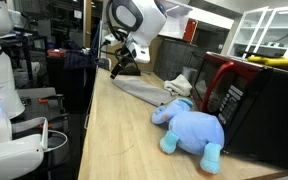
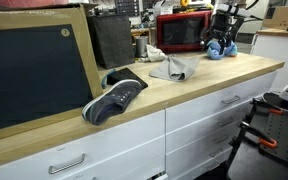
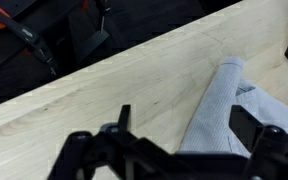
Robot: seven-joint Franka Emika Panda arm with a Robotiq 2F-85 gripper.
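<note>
Saw gripper [image 1: 121, 66] spread fully wide, nothing between the jaws. Found it hanging above the counter [image 1: 94, 140], near the far end of the cloth [image 1: 142, 88], not touching it. In wrist view, spotted cloth [image 3: 219, 100] lying right of centre, not lined up under the jaws.

Judged this as approach, pre-grasp: no contact yet. For a pick, would need to shift sideways over the cloth, drop to the wood, then pinch a fold.

Noted plush [image 1: 189, 128] lying near the cloth's other end, just beside the microwave [image 1: 254, 100]; would need to stay clear of both. Saw a shoe [image 2: 114, 98] well apart along the counter, beside a large box with a dark front panel.

Containers: found microwave door apparently shut, could not tell contents through the dark glass. Found drawers [image 2: 209, 110] shut too, contents hidden.
</note>
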